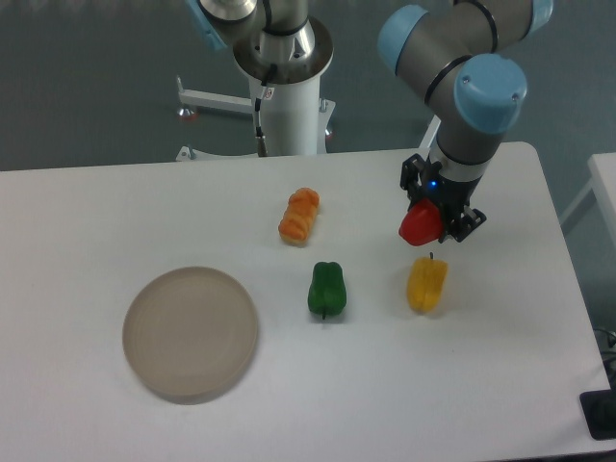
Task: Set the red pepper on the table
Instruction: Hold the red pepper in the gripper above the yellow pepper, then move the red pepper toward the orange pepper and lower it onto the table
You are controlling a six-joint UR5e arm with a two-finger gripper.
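The red pepper (419, 227) is small, glossy and bright red. My gripper (435, 219) is shut on it and holds it at the right side of the white table (115, 207), just behind the yellow pepper (426, 284). The black fingers (462, 219) flank the pepper's sides. The pepper hangs above the tabletop, though I cannot tell how far.
An orange-brown bread roll lies at the table's middle back. A green pepper (326, 288) lies left of the yellow one. A round grey-beige plate (191, 333) sits front left. The robot's white base column (286, 106) stands behind the table.
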